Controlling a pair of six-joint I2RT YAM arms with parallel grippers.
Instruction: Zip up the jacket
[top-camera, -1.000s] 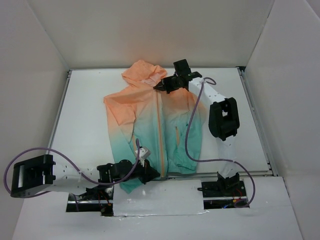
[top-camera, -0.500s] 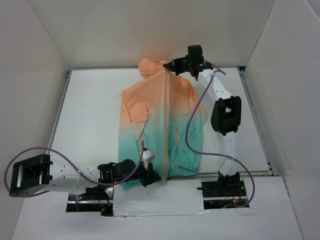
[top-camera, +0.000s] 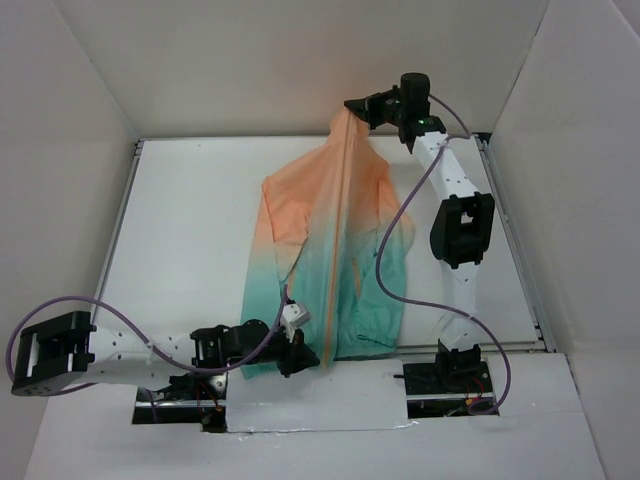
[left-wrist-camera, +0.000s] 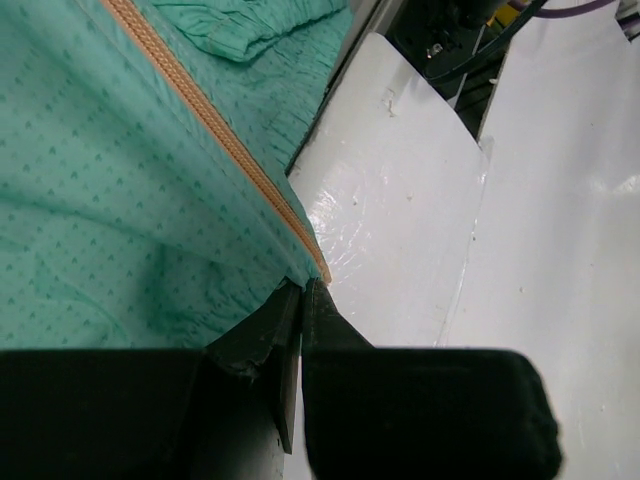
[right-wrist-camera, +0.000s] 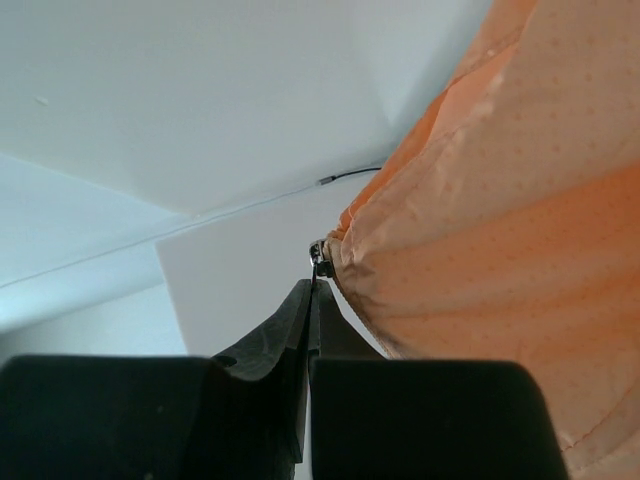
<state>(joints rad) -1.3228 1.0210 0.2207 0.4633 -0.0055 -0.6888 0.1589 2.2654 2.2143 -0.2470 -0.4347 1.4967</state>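
The jacket (top-camera: 330, 240), peach-orange at the top and teal at the hem, is stretched between my two grippers, its top lifted off the table. Its orange zipper (top-camera: 337, 230) runs straight down the middle. My right gripper (top-camera: 352, 107) is high at the back, shut on the metal zipper pull (right-wrist-camera: 319, 252) at the jacket's orange top (right-wrist-camera: 500, 240). My left gripper (top-camera: 305, 357) is low at the near edge, shut on the teal hem (left-wrist-camera: 150, 230) at the zipper's bottom end (left-wrist-camera: 318, 268).
White walls enclose the table (top-camera: 180, 230) on three sides. A purple cable (top-camera: 385, 250) hangs from the right arm across the jacket's right side. A glossy white sheet (left-wrist-camera: 400, 200) lies at the near edge under the hem.
My right gripper has risen and moved back and right with the zipper pull, lifting the jacket's top and pulling the zipper taut. The jacket has narrowed and shifted right. My left gripper has stayed at the hem.
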